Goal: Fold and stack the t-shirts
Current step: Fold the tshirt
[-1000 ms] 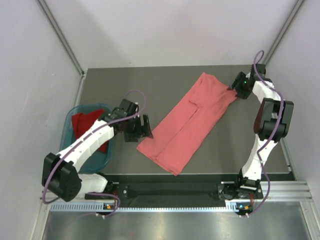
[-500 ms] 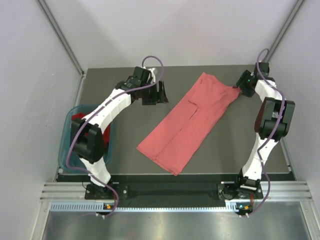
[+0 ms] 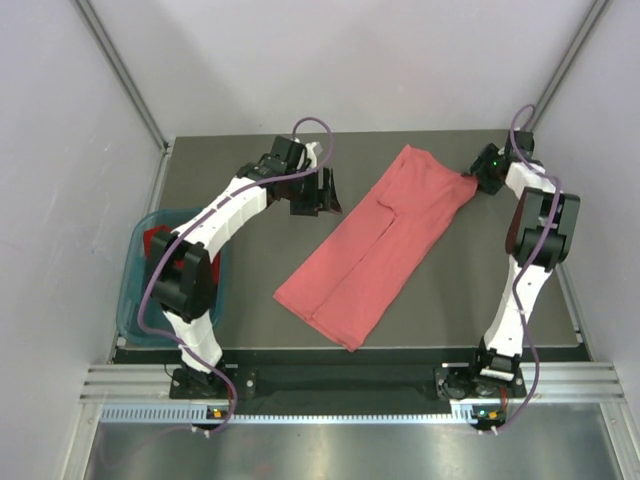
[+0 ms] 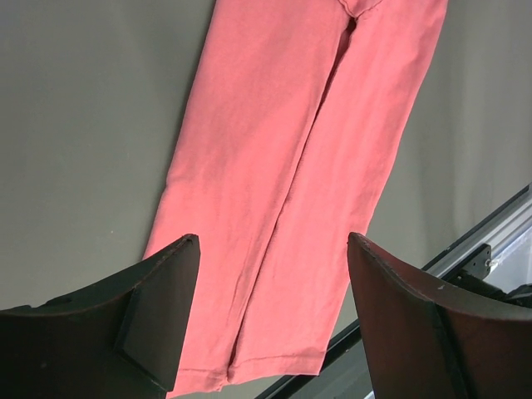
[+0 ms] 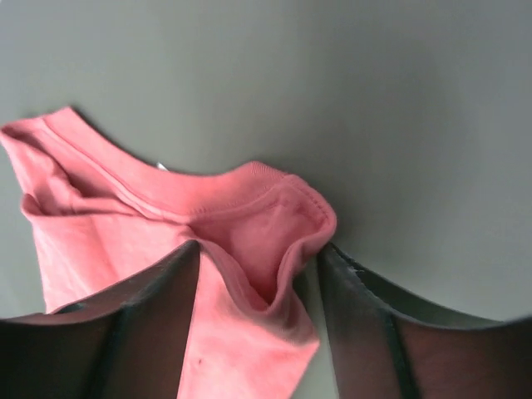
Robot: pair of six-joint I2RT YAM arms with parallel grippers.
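— Grey table [image 3: 240, 312] between white walls, and most of the job lies ahead of you. Your salmon-pink t-shirt [image 3: 375, 245] lies flat on it as a long strip, its two sides folded in to meet along a middle line. It runs on a slant from close to the table's near edge, about midway along, up toward the far right corner.

— So what counts as done?

— By my reading, only the lengthwise folds on that one shirt. You have yet to fold it across its length into a packet. The teal basket [image 3: 128, 282] at the table's left edge holds the deep red t-shirt [image 3: 157, 243], crumpled and partly hidden under your left arm. That means a whole second fold, and then the stacking, are left.

— And my grippers?

— Your left gripper [image 4: 272, 249] hangs over the far left part of the table, near the strip's long edge, jaws wide apart with nothing between them. Your right gripper [image 5: 259, 258] is at the strip's far end, closing on the collar [image 5: 249, 179], which bunches into a loop between the fingers.

— Next step?

— Likely you need the left one on that same far end before you fold it over.
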